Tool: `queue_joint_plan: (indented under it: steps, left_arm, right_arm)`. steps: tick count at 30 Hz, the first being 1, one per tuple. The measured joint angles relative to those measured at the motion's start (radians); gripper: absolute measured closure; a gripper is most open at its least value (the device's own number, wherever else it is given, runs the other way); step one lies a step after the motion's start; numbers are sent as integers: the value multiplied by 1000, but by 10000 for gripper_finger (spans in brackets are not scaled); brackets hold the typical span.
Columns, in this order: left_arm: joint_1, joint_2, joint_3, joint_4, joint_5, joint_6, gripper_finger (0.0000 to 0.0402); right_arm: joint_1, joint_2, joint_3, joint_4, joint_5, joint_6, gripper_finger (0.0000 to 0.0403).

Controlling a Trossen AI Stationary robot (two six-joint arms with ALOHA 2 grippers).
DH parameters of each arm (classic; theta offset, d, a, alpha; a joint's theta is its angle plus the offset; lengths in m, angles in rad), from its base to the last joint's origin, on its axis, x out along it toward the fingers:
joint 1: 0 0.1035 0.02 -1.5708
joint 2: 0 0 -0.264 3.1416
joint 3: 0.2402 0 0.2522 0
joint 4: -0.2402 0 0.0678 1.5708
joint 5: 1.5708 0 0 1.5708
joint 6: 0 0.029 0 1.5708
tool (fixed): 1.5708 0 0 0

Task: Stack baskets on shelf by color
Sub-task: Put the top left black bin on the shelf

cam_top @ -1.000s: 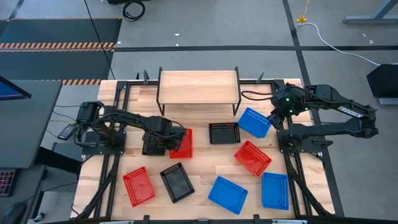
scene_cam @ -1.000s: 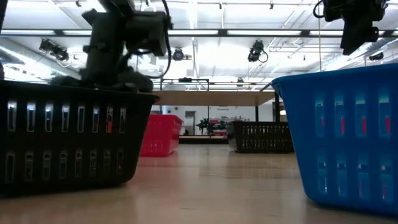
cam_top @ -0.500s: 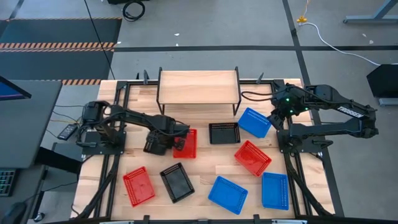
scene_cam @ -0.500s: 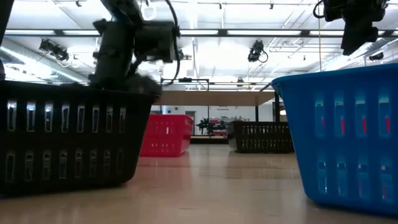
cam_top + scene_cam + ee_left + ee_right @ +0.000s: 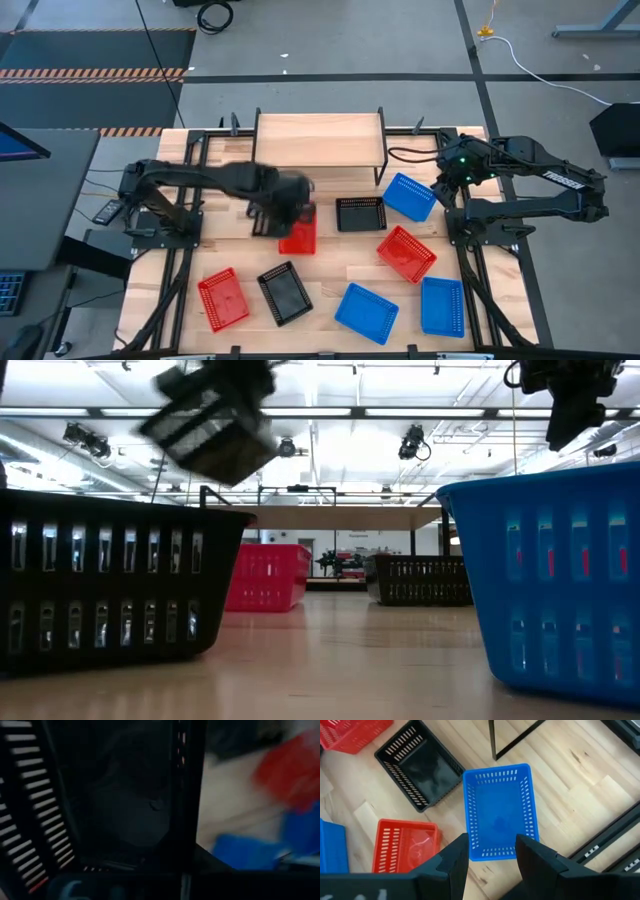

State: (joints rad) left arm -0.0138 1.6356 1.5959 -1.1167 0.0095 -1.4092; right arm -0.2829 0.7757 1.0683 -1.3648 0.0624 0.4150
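My left gripper (image 5: 290, 198) is shut on a black basket (image 5: 210, 420), which hangs tilted in the air just left of the table's middle, above a red basket (image 5: 298, 238). My right gripper (image 5: 492, 855) stands open above a blue basket (image 5: 501, 810) at the far right and touches nothing. The shelf (image 5: 318, 138) stands at the far edge with a bare wooden top. Another black basket (image 5: 360, 213) rests flat on the table between the red and blue ones. My left gripper holds the black basket by one of its walls (image 5: 186, 795); the basket fills the wrist view and hides the fingers, so the kind of hold does not show. The basket is lifted clear of the table, tipped with one end lower (image 5: 165, 430).
Toward the near edge lie a red basket (image 5: 223, 298), a black one (image 5: 285, 292) and two blue ones (image 5: 366, 312) (image 5: 442, 305). Another red basket (image 5: 406, 252) lies right of centre. Black frame rails (image 5: 190, 190) run along the table's sides.
My left gripper has taken hold of the black basket that lay left of the red one. It has raised the basket clear of the table and carried it toward the right and far edges. The basket, flat before, now hangs tilted. The red basket shifted slightly to the right.
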Motion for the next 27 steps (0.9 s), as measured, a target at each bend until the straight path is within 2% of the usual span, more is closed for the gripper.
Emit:
queue_joint_plan:
  steps: [5,11,16,21,27]
  left_arm:
    - [151,0,136,-59,-113,106,400]
    - [370,1,166,-81,-102,293,400]
    - [491,23,166,-80,-70,397,401]
    - [546,90,166,-69,-15,474,401]
    - [545,174,166,-26,14,509,393]
  right_arm:
    - [0,0,0,33,-2,0,237]
    - [0,0,0,55,-14,0,237]
    - [0,0,0,55,-29,1,237]
    - [0,0,0,54,-30,1,237]
    - [0,0,0,51,-37,27,237]
